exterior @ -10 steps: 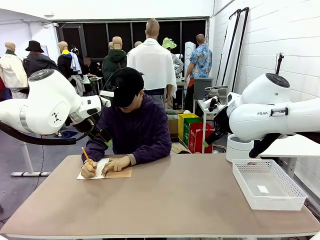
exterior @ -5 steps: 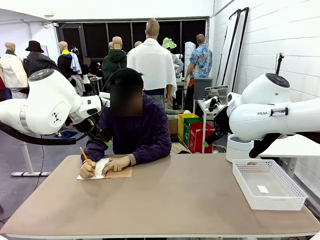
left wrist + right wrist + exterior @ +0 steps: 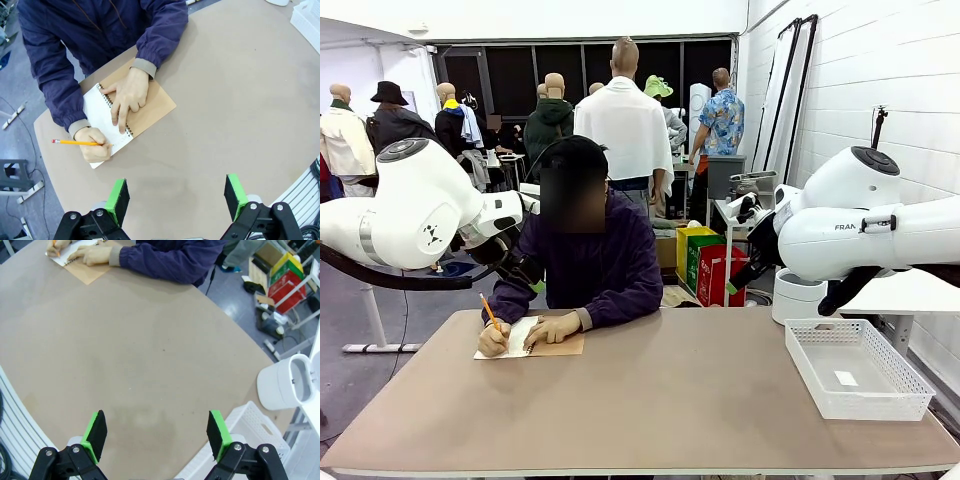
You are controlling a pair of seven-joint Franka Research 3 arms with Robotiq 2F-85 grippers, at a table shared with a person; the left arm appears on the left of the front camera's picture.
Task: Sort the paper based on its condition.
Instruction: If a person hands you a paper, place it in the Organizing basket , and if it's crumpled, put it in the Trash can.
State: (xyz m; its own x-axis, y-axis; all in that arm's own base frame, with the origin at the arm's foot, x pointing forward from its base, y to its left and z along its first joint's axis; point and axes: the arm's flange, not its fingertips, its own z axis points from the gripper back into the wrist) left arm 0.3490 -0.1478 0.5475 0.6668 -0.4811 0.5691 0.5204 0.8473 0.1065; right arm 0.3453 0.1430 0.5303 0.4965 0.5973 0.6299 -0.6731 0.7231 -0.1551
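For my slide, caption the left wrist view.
Open left gripper hovers above table while a person writes in a notebook with a pencil.

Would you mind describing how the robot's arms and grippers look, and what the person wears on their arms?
The left arm and right arm are glossy white with rounded joints; a black cable curves under the left. The left gripper and right gripper are black with green pads. The person's sleeves are dark purple-blue with grey ribbed cuffs.
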